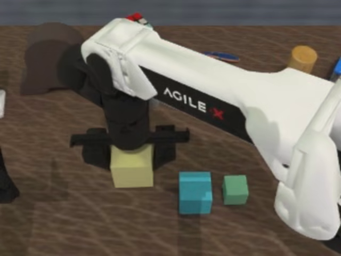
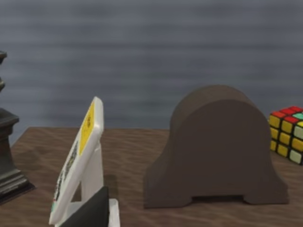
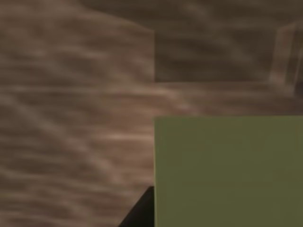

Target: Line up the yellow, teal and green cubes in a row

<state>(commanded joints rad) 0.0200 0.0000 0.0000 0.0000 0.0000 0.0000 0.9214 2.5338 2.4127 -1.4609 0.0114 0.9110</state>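
My right arm reaches across the table to the pale yellow cube (image 1: 132, 169). My right gripper (image 1: 131, 152) stands over the cube, shut on it with a black finger against each side. In the right wrist view the yellow cube (image 3: 227, 172) fills the near corner, with one dark fingertip (image 3: 142, 213) pressed to its edge. The teal cube (image 1: 195, 192) rests on the table just right of the yellow one. The smaller green cube (image 1: 235, 190) is right of the teal one, a small gap apart. My left arm (image 1: 4, 184) is parked at the left edge, its gripper open and one dark finger (image 2: 92, 210) showing.
A brown arched block (image 1: 45, 56) (image 2: 218, 149) stands at the back left. Near it are a multicoloured puzzle cube (image 2: 287, 135), a tilted white device (image 2: 78, 158) with a yellow label and a dark pedestal (image 2: 7, 161). An orange-yellow cylinder (image 1: 302, 57) stands at the back right.
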